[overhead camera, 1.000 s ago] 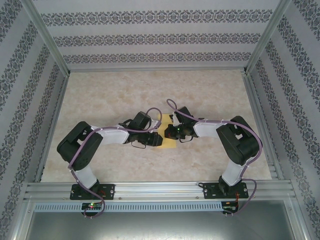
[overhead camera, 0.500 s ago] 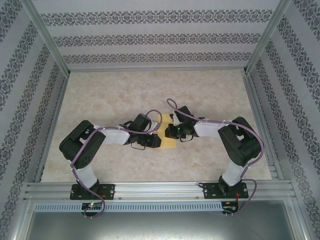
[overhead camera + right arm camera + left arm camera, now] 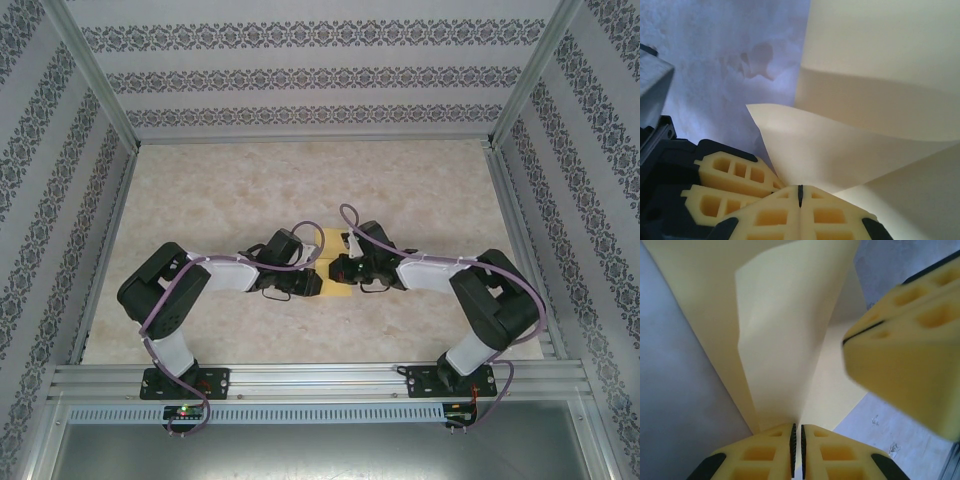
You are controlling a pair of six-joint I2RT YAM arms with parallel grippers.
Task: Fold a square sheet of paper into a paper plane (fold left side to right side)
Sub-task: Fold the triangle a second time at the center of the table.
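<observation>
We find the square sheet of paper (image 3: pixel 335 240) on the table (image 3: pixel 420 180), near its centre and between our two grippers. From above, the left gripper (image 3: pixel 797 432) sits at the sheet's 9 o'clock and the right gripper (image 3: pixel 800 190) at its 3 o'clock. Only the right one pinches a raised edge, and the two are just beside each other.

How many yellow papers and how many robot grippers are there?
paper: 1
grippers: 2 (left gripper, right gripper)
total: 3
</observation>
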